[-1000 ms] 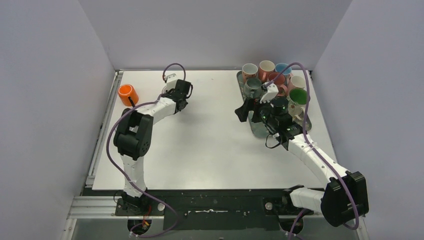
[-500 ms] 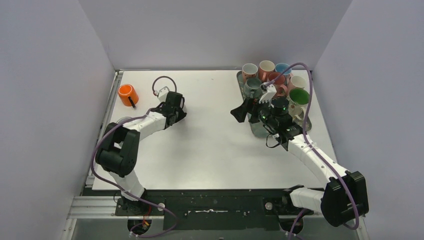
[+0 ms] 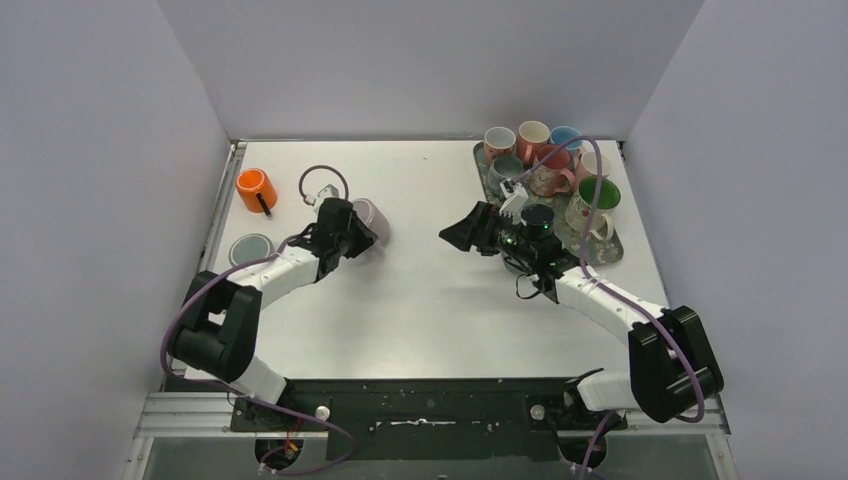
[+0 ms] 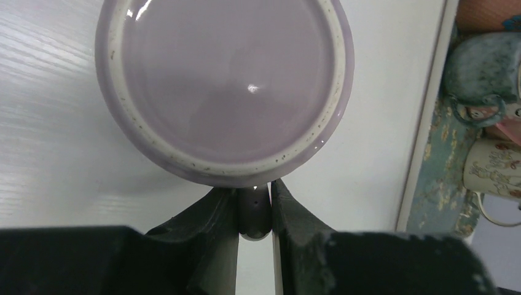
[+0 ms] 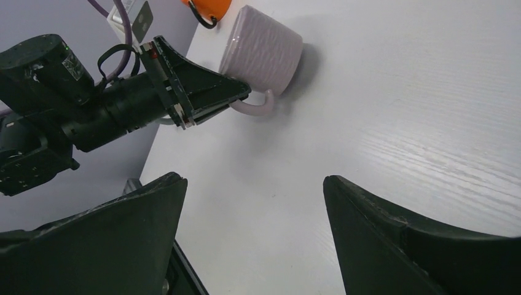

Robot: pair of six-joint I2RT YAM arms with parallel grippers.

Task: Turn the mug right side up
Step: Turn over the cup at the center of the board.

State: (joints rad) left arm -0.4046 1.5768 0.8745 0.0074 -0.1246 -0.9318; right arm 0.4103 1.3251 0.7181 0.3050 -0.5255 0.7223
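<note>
Both of your claws sit over the white table [image 3: 420, 320] in the overhead view. Your left claw [image 3: 356, 238], left of centre in that frame, is clamped on the handle [image 4: 254, 212] of the lilac ribbed ceramic mug [image 3: 371, 221]. From its wrist camera you see the two dark fingers [image 4: 215, 224] pressed against the handle at the bottom centre. The mug's flat underside, with its pale foot ring, fills the upper half of that picture and faces the lens.

From the right wrist camera the mug [image 5: 261, 52] sits in the upper middle, tilted, with its handle low toward the table and the left claw [image 5: 236, 95] at its left. You cannot tell whether the mug touches the table.

Your right claw [image 3: 460, 230] is just right of centre in the overhead view, pointed toward the mug and well apart from it. Its fingers [image 5: 123, 239] are spread wide with nothing between them.

A plain orange mug [image 3: 256, 190] sits at the upper left of the table, with a round grey disc [image 3: 250, 248] just below it in the frame. A grey-green tray [image 3: 603, 252] crowded with mugs fills the table's upper right.
</note>
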